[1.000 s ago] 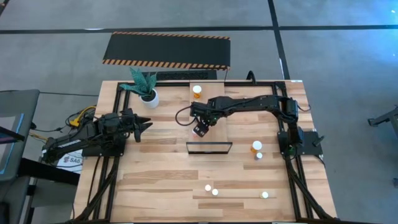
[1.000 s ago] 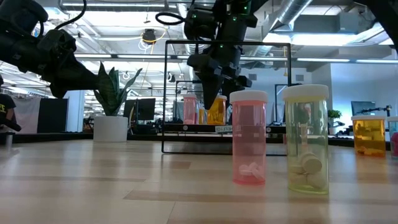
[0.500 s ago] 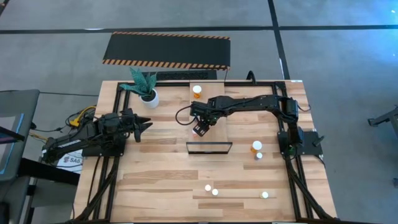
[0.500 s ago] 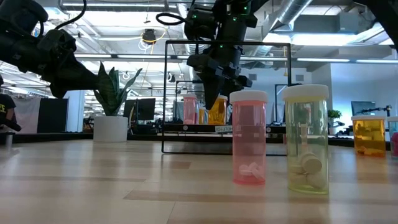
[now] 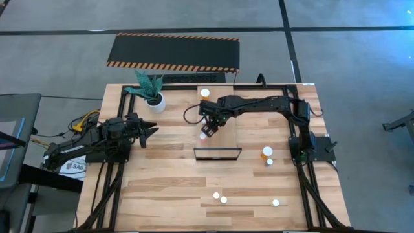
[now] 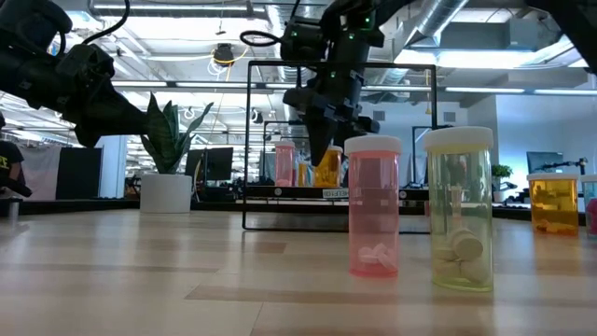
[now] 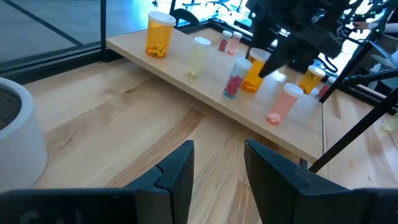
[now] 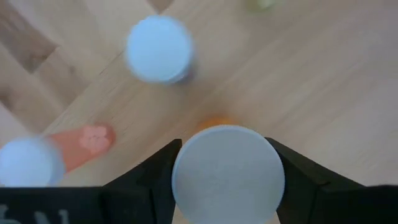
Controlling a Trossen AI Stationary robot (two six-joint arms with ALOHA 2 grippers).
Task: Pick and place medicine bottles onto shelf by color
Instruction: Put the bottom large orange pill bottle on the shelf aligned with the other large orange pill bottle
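The shelf (image 5: pixel 228 133) is a pale board in the middle of the table with a dark frame at its near end. Several white-capped bottles stand on it in the left wrist view: orange (image 7: pixel 158 34), yellowish (image 7: pixel 199 56), pink (image 7: pixel 281 102). My right gripper (image 5: pixel 208 123) is over the shelf's left side, shut on an orange bottle (image 7: pixel 254 73). My left gripper (image 5: pixel 150 129) waits open and empty over the table's left part, short of the shelf. My right gripper pinches the orange bottle's white cap (image 8: pixel 186 180) between its two fingers, one on each side. The fingers come from above, pointing down. The bottle stands upright below them (image 6: pixel 326 168), its base at shelf level; whether it rests on the board I cannot tell.
Loose bottles stand on the table: two at the right (image 5: pixel 267 153), three near the front edge (image 5: pixel 220 197), seen close in the low view as pink (image 6: pixel 373 205) and yellowish (image 6: pixel 460 210). A white plant pot (image 5: pixel 155 101) stands far left. A black striped mat (image 5: pixel 173 52) lies beyond the table.
My right gripper has moved a little toward the table's far edge along the shelf, and has shut on the orange bottle. My left arm has kept still.
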